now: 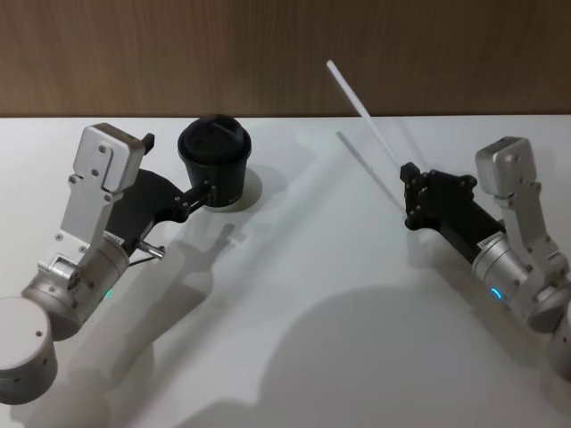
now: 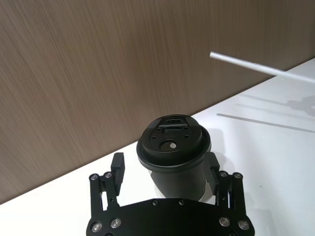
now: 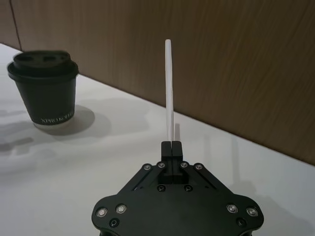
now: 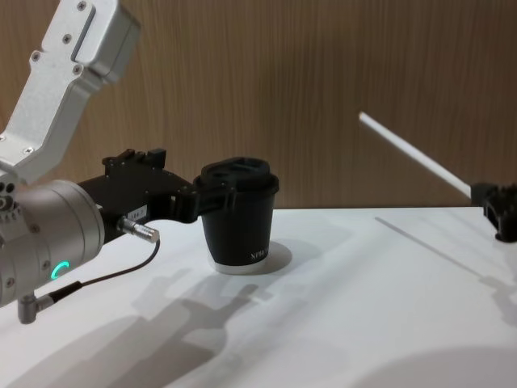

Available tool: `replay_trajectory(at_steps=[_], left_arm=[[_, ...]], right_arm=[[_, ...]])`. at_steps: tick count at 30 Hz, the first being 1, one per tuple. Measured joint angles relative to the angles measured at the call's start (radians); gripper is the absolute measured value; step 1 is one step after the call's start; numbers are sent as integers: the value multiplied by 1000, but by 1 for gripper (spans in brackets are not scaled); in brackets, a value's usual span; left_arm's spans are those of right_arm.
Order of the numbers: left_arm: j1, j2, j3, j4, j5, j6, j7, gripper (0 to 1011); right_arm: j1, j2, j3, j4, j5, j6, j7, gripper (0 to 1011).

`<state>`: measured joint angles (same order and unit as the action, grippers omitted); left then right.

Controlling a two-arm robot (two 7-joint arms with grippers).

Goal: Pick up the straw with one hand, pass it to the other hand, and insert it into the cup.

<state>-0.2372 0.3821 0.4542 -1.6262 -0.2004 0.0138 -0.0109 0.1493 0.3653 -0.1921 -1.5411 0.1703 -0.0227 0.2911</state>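
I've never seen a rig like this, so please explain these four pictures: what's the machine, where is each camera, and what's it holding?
This is a two-armed robot at a white table. One picture looks down from its head, one looks across from its chest, and two come from cameras on its wrists. Each arm ends in a two-fingered gripper. The left gripper is open, one finger on each side of a black lidded cup standing on the table. The right gripper is shut on one end of a thin white straw, holding it up in the air, slanting away from the robot.
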Motion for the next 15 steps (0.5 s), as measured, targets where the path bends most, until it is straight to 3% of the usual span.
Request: replay_trajectory(at_steps=[15], left_arm=[[0, 0, 0, 0, 0, 0, 0, 1000]], right_arm=[[0, 49, -10, -90, 34, -179, 122, 2]])
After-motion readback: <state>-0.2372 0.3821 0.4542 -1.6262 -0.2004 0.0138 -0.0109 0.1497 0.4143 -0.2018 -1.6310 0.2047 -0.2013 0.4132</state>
